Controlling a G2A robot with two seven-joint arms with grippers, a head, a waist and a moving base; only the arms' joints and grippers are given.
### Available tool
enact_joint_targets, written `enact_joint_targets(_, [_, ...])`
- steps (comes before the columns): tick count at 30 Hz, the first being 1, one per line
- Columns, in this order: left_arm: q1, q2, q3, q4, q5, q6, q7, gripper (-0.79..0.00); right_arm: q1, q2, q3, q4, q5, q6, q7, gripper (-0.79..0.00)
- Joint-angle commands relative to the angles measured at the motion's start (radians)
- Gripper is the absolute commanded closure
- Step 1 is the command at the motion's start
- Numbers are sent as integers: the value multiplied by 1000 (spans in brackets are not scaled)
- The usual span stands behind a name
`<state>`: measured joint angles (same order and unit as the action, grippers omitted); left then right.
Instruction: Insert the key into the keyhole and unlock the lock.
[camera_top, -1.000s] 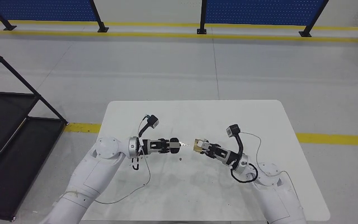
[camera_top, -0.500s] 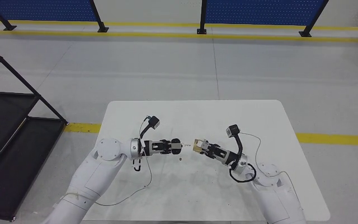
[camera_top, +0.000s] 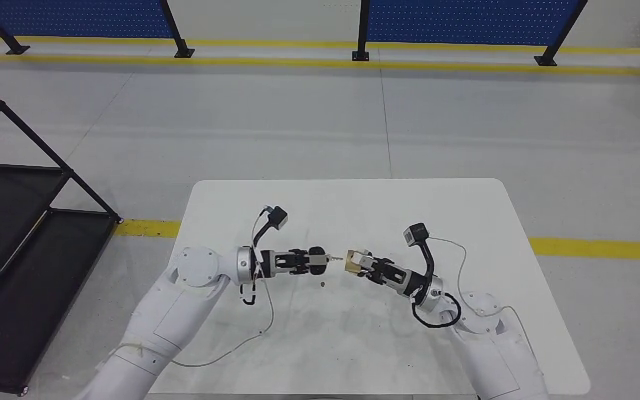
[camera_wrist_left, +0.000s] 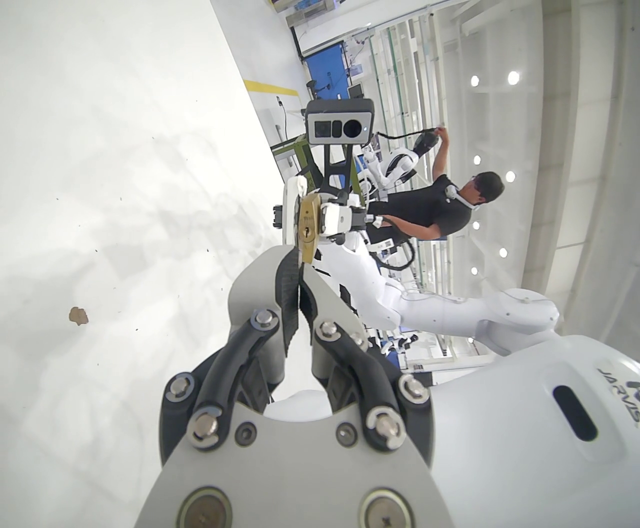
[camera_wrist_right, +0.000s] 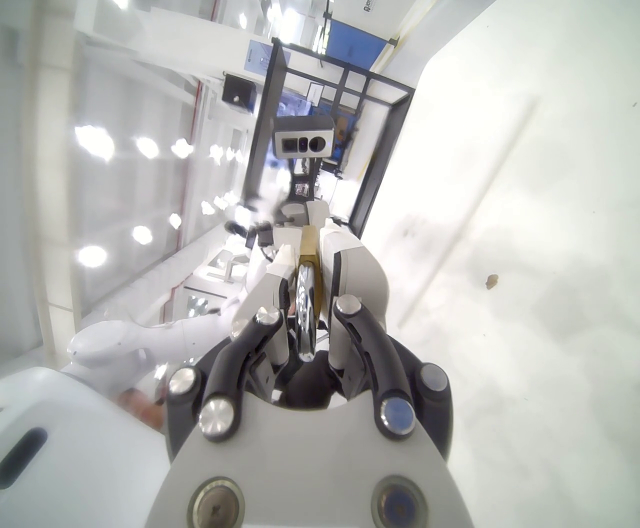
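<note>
Above the white table (camera_top: 450, 210), my left gripper (camera_top: 318, 261) is shut on a small silver key (camera_top: 331, 262) whose tip points at the lock. My right gripper (camera_top: 360, 264) is shut on a brass padlock (camera_top: 351, 261), held just right of the key tip with a small gap between them. In the left wrist view the padlock (camera_wrist_left: 310, 227) faces me with its keyhole toward my closed fingers (camera_wrist_left: 287, 280); the key is edge-on and mostly hidden between them. In the right wrist view the padlock (camera_wrist_right: 309, 250) and its silver shackle (camera_wrist_right: 305, 305) sit between the fingers (camera_wrist_right: 350, 265).
A small brown speck (camera_top: 322, 284) lies on the table below the grippers. A black rack (camera_top: 40, 230) stands off the table's left side. Open tabletop surrounds both grippers.
My left gripper has moved a little right with the key, narrowing the gap to the padlock. The right gripper has stayed almost still.
</note>
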<state>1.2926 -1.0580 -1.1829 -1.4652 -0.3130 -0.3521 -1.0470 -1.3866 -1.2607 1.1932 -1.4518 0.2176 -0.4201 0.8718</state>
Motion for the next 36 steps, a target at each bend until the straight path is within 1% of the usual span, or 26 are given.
enact_joint_targets(1, [-1,0,3,0,0,-1,1,0,1,1,-2,0,-1,-2,-2,0])
enact_joint_targets(36, [-18,0,33,16,-16,-7,1,0,-2,21,-30,-6,-4,-18,-36,0])
